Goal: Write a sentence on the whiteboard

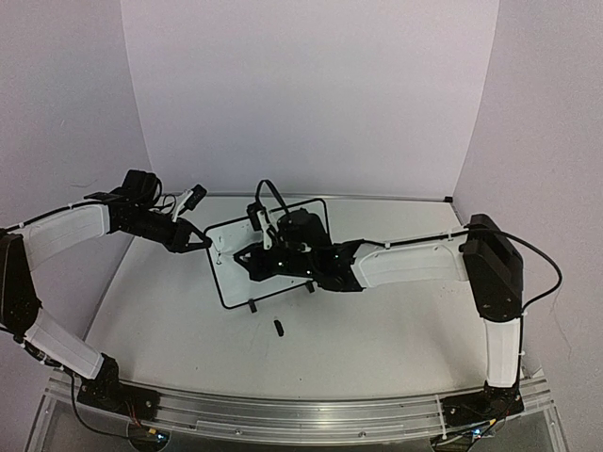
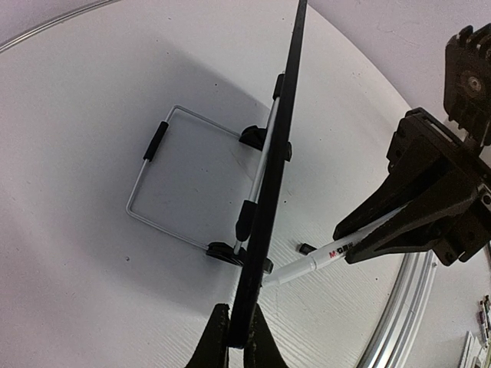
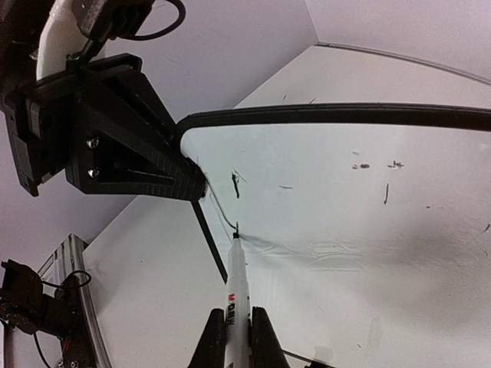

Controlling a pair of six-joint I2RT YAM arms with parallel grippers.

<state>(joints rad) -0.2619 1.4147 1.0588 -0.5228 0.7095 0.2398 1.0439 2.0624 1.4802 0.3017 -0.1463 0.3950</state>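
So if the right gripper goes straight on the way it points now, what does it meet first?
The right gripper would probably meet the whiteboard first: the tip of its marker seems at, or nearly at, the white face.

Place: a robotics lab test cell, set up for recording arm work.
Walls: plain pale backdrop panels (image 1: 311, 94) stood on three sides and closed the scene off.
Surface: a white table (image 1: 396, 330) served as the work floor.
Mounting: an aluminium rail (image 1: 301, 410) ran along the near edge, carrying the left arm (image 1: 61, 235) and the right arm (image 1: 415, 264).
Wiring: a black cable (image 1: 559, 273) looped exposed beside the right arm.
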